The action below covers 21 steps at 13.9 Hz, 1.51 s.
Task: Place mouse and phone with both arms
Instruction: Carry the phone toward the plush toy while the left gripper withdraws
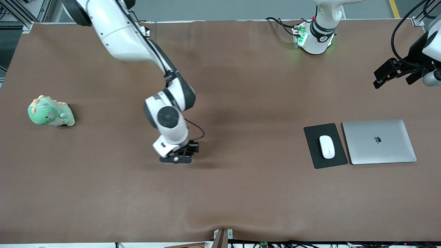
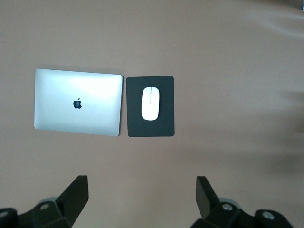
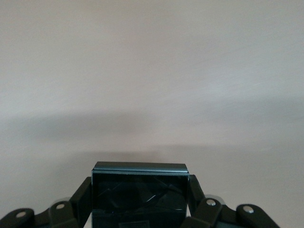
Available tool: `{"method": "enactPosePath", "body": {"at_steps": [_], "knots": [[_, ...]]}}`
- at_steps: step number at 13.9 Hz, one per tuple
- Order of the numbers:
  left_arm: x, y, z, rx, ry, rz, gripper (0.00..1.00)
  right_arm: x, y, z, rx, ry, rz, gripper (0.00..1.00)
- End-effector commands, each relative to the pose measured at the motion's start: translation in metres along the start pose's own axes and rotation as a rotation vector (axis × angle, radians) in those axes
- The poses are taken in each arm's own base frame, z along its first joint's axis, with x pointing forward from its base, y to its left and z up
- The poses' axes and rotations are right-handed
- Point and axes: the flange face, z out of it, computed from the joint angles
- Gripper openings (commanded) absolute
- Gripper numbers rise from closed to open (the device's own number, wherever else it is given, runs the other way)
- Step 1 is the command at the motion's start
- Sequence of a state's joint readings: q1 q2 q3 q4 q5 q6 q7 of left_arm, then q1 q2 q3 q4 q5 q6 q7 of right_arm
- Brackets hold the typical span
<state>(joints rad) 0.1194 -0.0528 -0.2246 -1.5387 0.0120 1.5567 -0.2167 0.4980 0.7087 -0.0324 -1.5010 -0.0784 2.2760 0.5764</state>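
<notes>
Between right end effector (image 3: pixel 140 202) fingers — phone (image 3: pixel 138 194)

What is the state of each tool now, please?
Left tool: open, holding nothing, above the table.
Right tool: closed on the phone, low at the table's middle.

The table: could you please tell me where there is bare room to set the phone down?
Bare brown table stretches between the dinosaur toy and the mouse pad, where the right gripper grips the phone. Crowded only toward the left arm's end: mouse on the pad, laptop beside it.
</notes>
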Motion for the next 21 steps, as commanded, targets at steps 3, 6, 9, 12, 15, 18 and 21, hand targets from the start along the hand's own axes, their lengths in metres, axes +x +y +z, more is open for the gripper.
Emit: {"method": "enactPosePath", "body": {"at_steps": [3, 6, 9, 12, 15, 18, 21], "knots": [[-0.006, -0.013, -0.004, 0.001, -0.055, 0.013, 1.0, 0.025, 0.147, -0.016, -0.004, -0.046, -0.012, 0.0], [-0.006, -0.011, -0.003, 0.003, -0.063, 0.015, 1.0, 0.017, 0.217, 0.0, -0.018, -0.097, -0.027, 0.0], [-0.005, -0.009, 0.0, 0.02, -0.064, 0.023, 1.0, 0.001, 0.294, 0.013, -0.015, -0.13, -0.08, 0.0], [-0.006, -0.009, -0.001, 0.02, -0.066, 0.024, 1.0, -0.022, 0.361, 0.035, -0.007, -0.13, -0.087, 0.0], [-0.005, -0.013, -0.002, 0.02, -0.064, 0.021, 1.0, -0.046, 0.412, 0.055, -0.002, -0.144, -0.054, 0.0], [-0.003, -0.014, 0.0, 0.02, -0.066, 0.02, 1.0, -0.065, 0.456, 0.069, 0.008, -0.18, -0.051, 0.0], [-0.002, -0.014, 0.001, 0.02, -0.066, 0.02, 1.0, -0.069, 0.468, 0.069, 0.01, -0.184, -0.044, 0.01]]}}
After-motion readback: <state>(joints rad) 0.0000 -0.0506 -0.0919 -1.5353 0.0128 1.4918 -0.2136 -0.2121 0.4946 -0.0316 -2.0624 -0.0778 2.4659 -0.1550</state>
